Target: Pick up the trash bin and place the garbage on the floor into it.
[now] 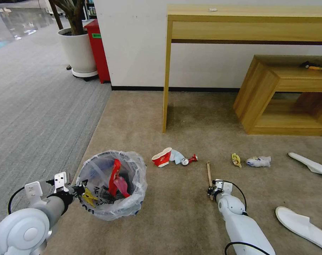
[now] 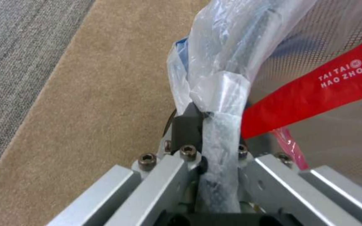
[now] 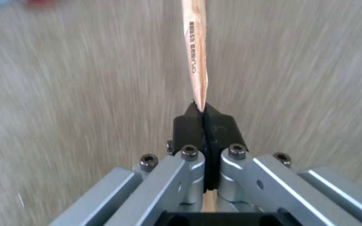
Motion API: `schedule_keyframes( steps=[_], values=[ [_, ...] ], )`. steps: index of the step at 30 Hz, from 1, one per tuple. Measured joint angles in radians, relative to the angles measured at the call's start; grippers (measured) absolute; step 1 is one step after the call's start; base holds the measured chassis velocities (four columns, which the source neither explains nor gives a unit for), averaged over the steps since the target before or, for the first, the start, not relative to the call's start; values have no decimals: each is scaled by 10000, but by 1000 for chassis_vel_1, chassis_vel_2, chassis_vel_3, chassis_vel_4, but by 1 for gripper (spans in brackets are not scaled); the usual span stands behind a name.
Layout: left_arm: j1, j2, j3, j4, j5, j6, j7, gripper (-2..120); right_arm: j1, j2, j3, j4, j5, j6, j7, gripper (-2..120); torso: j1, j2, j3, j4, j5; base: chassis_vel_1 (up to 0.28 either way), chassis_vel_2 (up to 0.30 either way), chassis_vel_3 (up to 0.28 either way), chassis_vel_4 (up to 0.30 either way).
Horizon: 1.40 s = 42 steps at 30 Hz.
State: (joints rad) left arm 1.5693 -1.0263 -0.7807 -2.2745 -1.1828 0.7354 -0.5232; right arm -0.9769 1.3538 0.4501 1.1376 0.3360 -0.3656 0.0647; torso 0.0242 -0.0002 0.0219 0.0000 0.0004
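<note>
A: So, where's the bin [image 1: 111, 184] vs the R gripper [image 1: 211, 190]?

B: To its left, across open carpet [image 1: 175, 212], nothing between. R gripper is clamped on 1 end of the strip [image 1: 209, 171]; long axis runs away from the robot.

A: L gripper [image 1: 77, 190]?

B: Pinched shut on the bin rim, left side. Cup [image 1: 162, 157] and can [image 1: 189, 160] lie just past the path; desk leg [image 1: 165, 78] well apart.

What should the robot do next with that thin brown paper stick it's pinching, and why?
Probably carry it left, over the bin. The right gripper is shut on the thin tan paper stick sleeve, and the left gripper pinches the rim of the round bag-lined trash bin, holding its mouth up on the beige carpet floor.
</note>
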Motion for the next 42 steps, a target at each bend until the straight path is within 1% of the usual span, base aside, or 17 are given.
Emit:
schedule_keyframes(
  steps=[4, 5, 7, 9, 10, 12, 13, 16, 17, 20, 21, 24, 25, 28, 35, 39, 42],
  values=[
    [25, 78, -6, -38, -72, 0, -99, 0, -344, -228, 46, 1598, -646, 560, -69, 0, 0, 0, 0, -1, -2, 0, 0, 0, 0],
    [25, 78, -6, -38, -72, 0, -99, 0, -344, -228, 46, 1598, -646, 560, -69, 0, 0, 0, 0, -1, -2, 0, 0, 0, 0],
    [-14, 145, 10, -27, -161, 0, -240, 0, -503, -449, -54, 2725, -292, 643, -198, 0, 0, 0, -2, -1, -10, 0, 0, 0, 0],
    [-40, 178, 30, -11, -229, 0, -335, 0, -537, -535, -128, 3101, -105, 687, -284, 0, 0, 0, -2, -1, -7, 0, 0, 0, 0],
    [-132, 270, 103, 54, -427, 0, -642, 0, -532, -822, -430, 4123, 495, 826, -611, 0, 1, 0, -2, -2, -8, 0, 0, 0, 0],
    [-258, 391, 231, 157, -610, 0, -918, 0, -311, -1111, -947, 5041, 1085, 916, -909, 0, 0, 0, -2, -2, -11, 0, 0, 0, 0],
    [-258, 391, 231, 157, -610, 0, -918, 0, -311, -1111, -947, 5041, 1085, 916, -909, 0, 0, 0, -2, -2, -11, 0, 0, 0, 0],
    [-526, 655, 491, 353, -947, 0, -1285, 0, 453, -1508, -2135, 6110, 1708, 939, -1101, 0, 0, 0, -3, 2, -10, 0, 0, 0, 0],
    [-526, 655, 491, 353, -947, 0, -1285, 0, 453, -1508, -2135, 6110, 1708, 939, -1101, 0, 0, 0, -3, 2, -10, 0, 0, 0, 0],
    [-847, 1022, 787, 683, -1242, 0, -1435, 0, 1884, -1904, -3714, 6739, 2208, 945, -1378, 0, 0, 0, -2, -4, -12, 0, 0, 0, 0],
    [-847, 1022, 787, 683, -1242, 0, -1435, 0, 1884, -1904, -3714, 6739, 2208, 945, -1378, 0, 0, 0, -2, -4, -12, 0, 0, 0, 0],
    [-1055, 1192, 1047, 962, -1331, -1, -1450, 0, 3142, -1548, -5345, 6974, 2610, 875, -1433, 0, 1, 0, -2, 2, -12, 0, 0, 0, 0],
    [-1055, 1192, 1047, 962, -1331, -1, -1450, 0, 3142, -1548, -5345, 6974, 2610, 875, -1433, 0, 1, 0, -2, 2, -12, 0, 0, 0, 0],
    [-1244, 1180, 1334, 1143, -1353, -1, -1450, 0, 3689, -1114, -6693, 7105, 3100, 688, -1309, 0, 1, 0, -3, 4, -11, 0, 0, 0, 0],
    [-1417, 1084, 1500, 1203, -1493, -1, -1515, 0, 3575, -1004, -7838, 7125, 3380, 548, -1096, 0, 0, 0, -2, -3, -10, 0, 0, 0, 0],
    [-1419, 1084, 1493, 1188, -1563, -1, -1534, 0, 3371, -1076, -8043, 7059, 3151, 572, -1075, 0, 1, 0, -2, -2, -9, 0, 0, 0, 0],
    [-1412, 1090, 1468, 1161, -1600, -1, -1539, 0, 3191, -1156, -8169, 7038, 2983, 597, -1040, 8, 1, 0, -2, -2, -8, 0, 0, 0, 0]
  ],
)
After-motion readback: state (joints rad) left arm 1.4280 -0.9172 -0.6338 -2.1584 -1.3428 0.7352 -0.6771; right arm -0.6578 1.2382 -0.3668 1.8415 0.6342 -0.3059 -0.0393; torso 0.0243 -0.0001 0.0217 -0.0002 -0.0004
